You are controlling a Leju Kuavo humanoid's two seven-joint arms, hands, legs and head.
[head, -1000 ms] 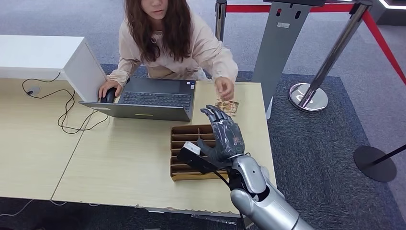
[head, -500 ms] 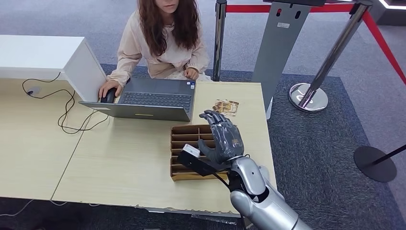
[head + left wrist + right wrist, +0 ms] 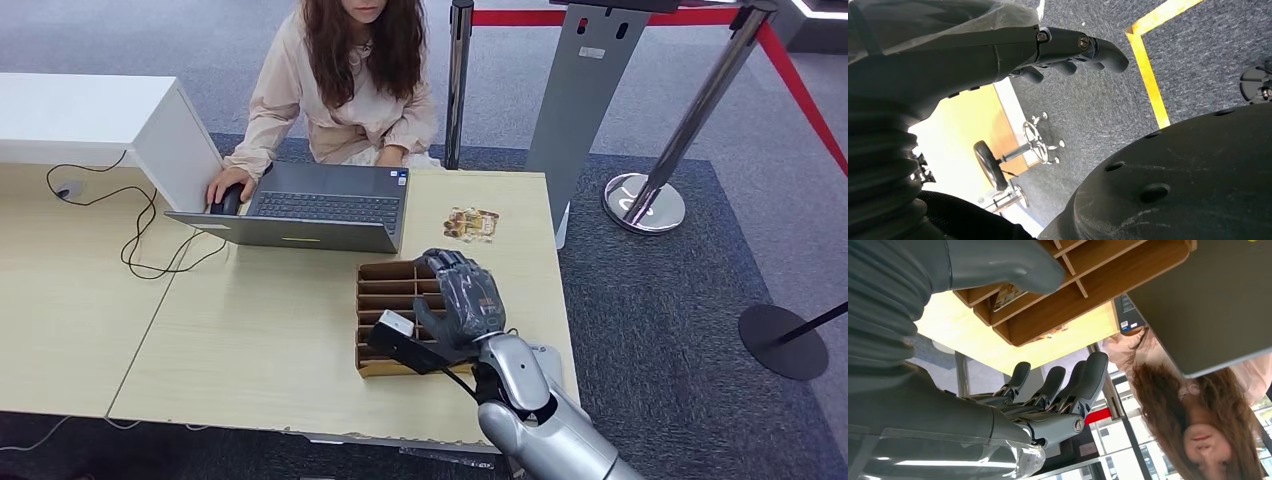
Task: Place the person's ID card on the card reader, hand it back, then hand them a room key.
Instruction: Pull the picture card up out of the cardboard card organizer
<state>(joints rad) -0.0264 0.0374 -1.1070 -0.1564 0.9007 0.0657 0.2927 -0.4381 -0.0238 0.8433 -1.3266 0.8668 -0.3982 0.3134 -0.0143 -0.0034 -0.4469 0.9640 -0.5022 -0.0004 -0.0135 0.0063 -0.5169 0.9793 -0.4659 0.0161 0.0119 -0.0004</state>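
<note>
Since a second ago, the person's [image 3: 350, 70] far hand has left the small patterned card [image 3: 472, 222] lying on the bench [image 3: 260, 340] and drawn back to the lap, and the right robot hand [image 3: 462, 295] has sunk a little toward the slotted wooden tray [image 3: 385, 290], its fingers curling more. Now that robot hand hovers over the tray's right half, palm facing sideways, fingers bent and spread, nothing between them. In the right wrist view its thumb [image 3: 998, 262] points at the tray's dividers [image 3: 1068, 280] and the darker fingers [image 3: 1068, 385] stand apart from the thumb with open air in the gap. One slot beside the thumb holds a flat card [image 3: 1007, 292]; I cannot tell what kind it is. The patterned card lies flat on the bench just beyond the tray, near the right edge, apart from the robot hand. A grey laptop [image 3: 310, 205] stands open to the left of it, and the person's other hand rests on a dark mouse [image 3: 228, 200] beside it. A black cable [image 3: 130, 230] loops across the bench's left part, next to a white box [image 3: 110, 120]. Red rope barriers on chrome posts [image 3: 700, 110] stand on the grey carpet behind. The left robot hand [image 3: 1068, 55] hangs over the carpet, fingers curled in on nothing.
</note>
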